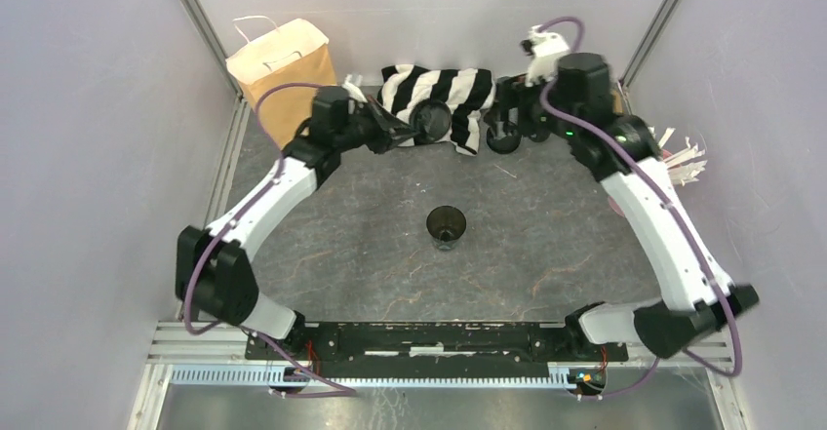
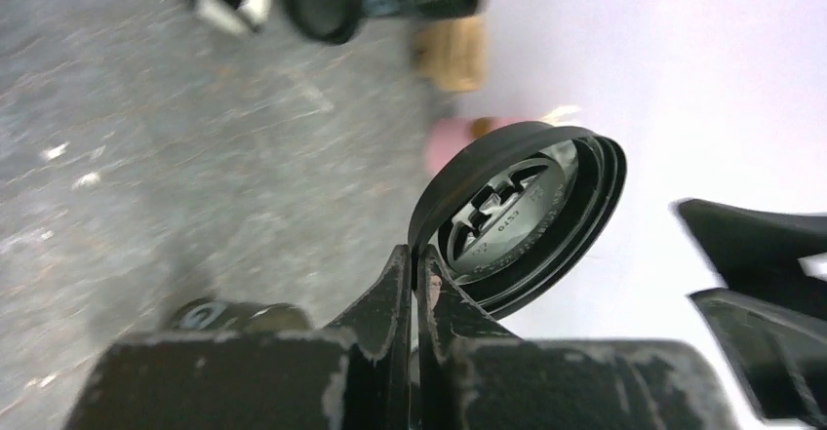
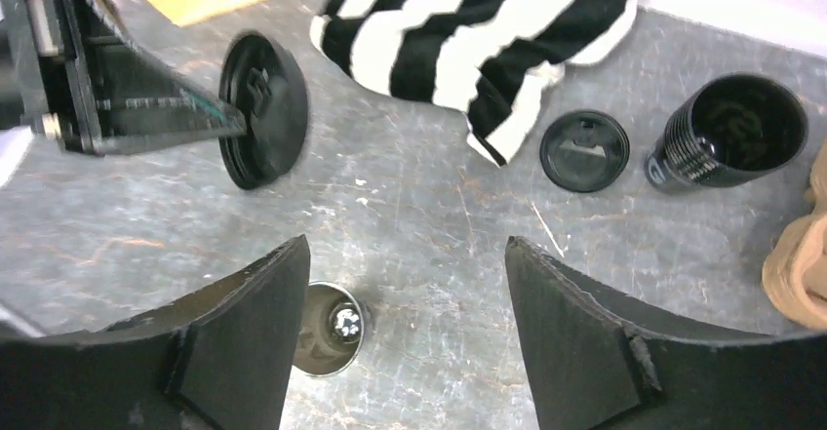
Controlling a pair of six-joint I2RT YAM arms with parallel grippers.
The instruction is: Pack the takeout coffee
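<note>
Right pincer hung spread by the far right corner. Left pincer pinched a lid near the far edge. Held only by its thin rim, the lid could twist or slip when pushed on. The cup stood upright at desk centre: small, black, open-topped.

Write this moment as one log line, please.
left gripper: shut on lid | right gripper: open | centre cup: uncovered, standing | paper bag: upright, back left
</note>
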